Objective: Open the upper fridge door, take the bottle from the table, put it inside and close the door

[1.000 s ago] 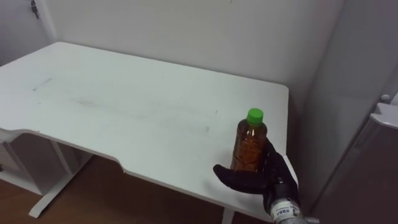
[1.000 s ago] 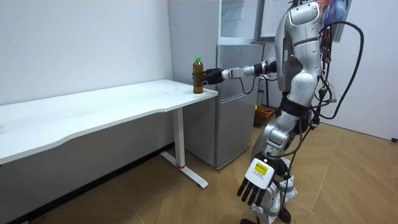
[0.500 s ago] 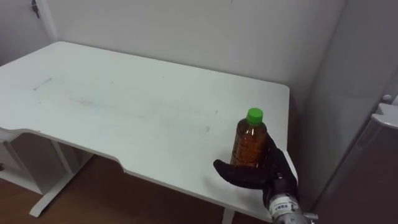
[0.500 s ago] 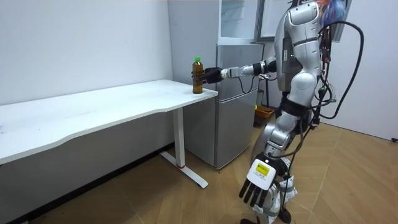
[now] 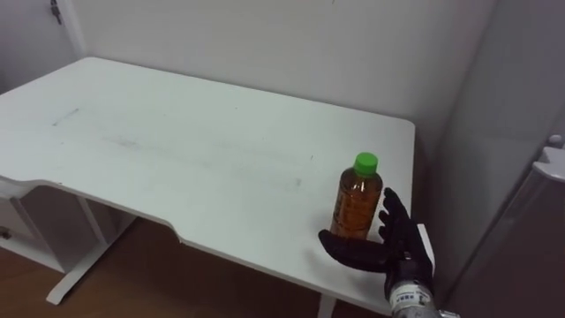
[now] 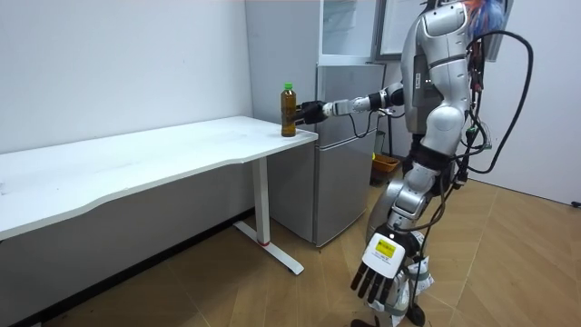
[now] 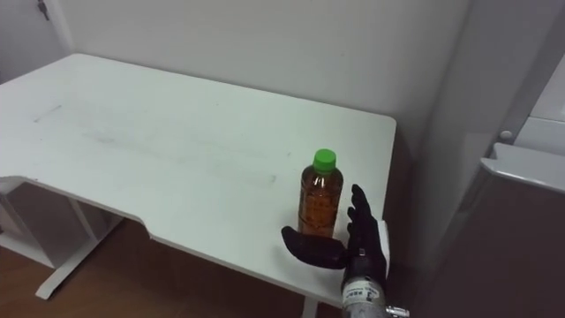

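Left eye view: bottle [image 5: 357,201] is standing upright near the table [image 5: 177,150] corner. Right hand [image 5: 395,249] is cupping just beside it, fingers spread wide, not gripping. Left hand [image 6: 377,272] is hanging relaxed. Grasp, carry and fridge [image 6: 336,182] placement are all remaining.

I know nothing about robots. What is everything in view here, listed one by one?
bottle: one, amber with a green cap, upright on the table near its right front corner
table: one, white, against the wall
fridge: one, grey, just past the table's end
floor: wooden, brown
right hand: one, black, open, at the bottle's base, thumb in front and fingers beside it
left hand: one, black, open, hanging low by the robot's leg
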